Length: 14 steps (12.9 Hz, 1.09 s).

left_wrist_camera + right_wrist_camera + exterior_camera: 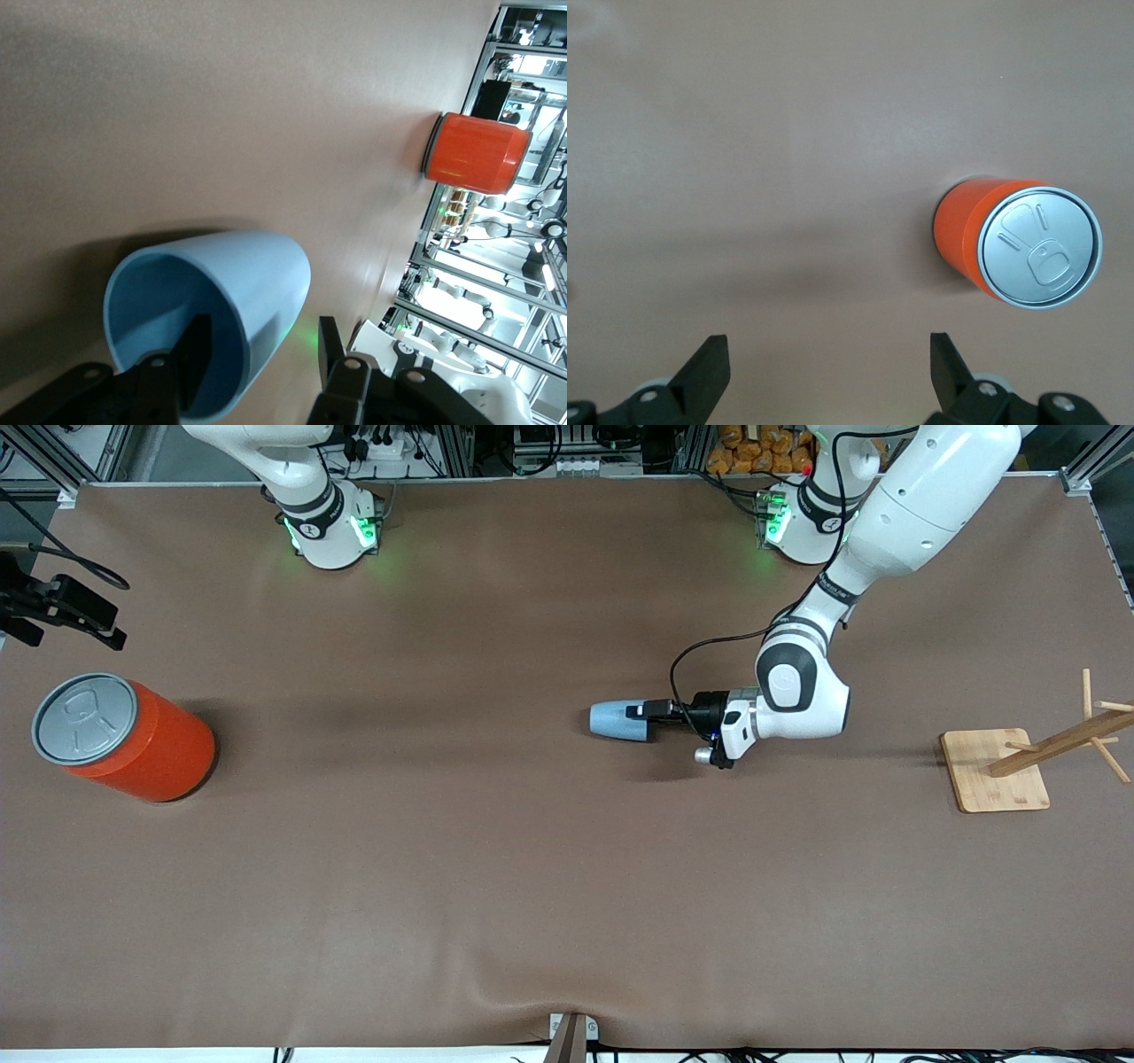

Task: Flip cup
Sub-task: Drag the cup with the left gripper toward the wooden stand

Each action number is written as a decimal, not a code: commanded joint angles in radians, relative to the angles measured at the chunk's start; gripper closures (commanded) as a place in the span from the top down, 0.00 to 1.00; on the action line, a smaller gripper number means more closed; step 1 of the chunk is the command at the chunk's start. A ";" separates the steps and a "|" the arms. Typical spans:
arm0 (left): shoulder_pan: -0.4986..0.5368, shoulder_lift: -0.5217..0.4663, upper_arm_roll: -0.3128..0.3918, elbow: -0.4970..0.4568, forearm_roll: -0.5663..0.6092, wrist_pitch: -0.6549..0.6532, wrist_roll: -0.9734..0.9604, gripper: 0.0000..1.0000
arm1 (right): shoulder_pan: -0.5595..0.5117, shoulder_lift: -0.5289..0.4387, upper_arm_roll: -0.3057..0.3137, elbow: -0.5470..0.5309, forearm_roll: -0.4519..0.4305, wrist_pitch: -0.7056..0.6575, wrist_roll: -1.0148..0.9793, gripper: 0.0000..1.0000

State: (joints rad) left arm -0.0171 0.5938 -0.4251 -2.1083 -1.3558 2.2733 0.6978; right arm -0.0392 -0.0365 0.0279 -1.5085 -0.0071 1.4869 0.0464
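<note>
The light-blue cup (611, 720) lies on its side on the brown table, about midway between the robots' bases and the front camera and toward the left arm's end. Its open rim points at the left arm's end. My left gripper (640, 722) is low at that rim. In the left wrist view one finger sits inside the cup (257, 266) and the other finger (330, 341) is outside it, with a gap still showing to the wall. My left gripper (263, 323) is open astride that wall. My right gripper (828, 350) hangs open and holds nothing, over the table beside the orange can.
A large orange can (133, 740) with a grey lid stands at the right arm's end of the table; it also shows as the can (1010, 243) under the right wrist. A wooden rack (1019, 766) on a square base stands at the left arm's end.
</note>
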 commanded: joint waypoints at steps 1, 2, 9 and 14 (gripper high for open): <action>-0.017 0.032 -0.003 0.025 -0.064 0.012 0.048 0.30 | -0.018 -0.019 0.010 -0.007 -0.011 -0.008 -0.014 1.00; -0.017 0.032 -0.003 0.025 -0.066 0.012 0.051 0.14 | -0.018 -0.019 0.010 -0.007 -0.010 -0.010 -0.014 1.00; 0.008 -0.093 0.006 0.027 -0.052 0.018 -0.026 0.00 | -0.018 -0.019 0.009 -0.009 -0.010 -0.013 -0.016 1.00; 0.114 -0.218 0.029 0.036 0.103 0.020 -0.125 0.00 | -0.018 -0.017 0.010 -0.009 -0.010 -0.019 -0.020 1.00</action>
State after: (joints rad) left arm 0.0511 0.4382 -0.3938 -2.0516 -1.3333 2.2925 0.6250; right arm -0.0396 -0.0366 0.0271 -1.5087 -0.0072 1.4753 0.0452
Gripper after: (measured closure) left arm 0.925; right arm 0.000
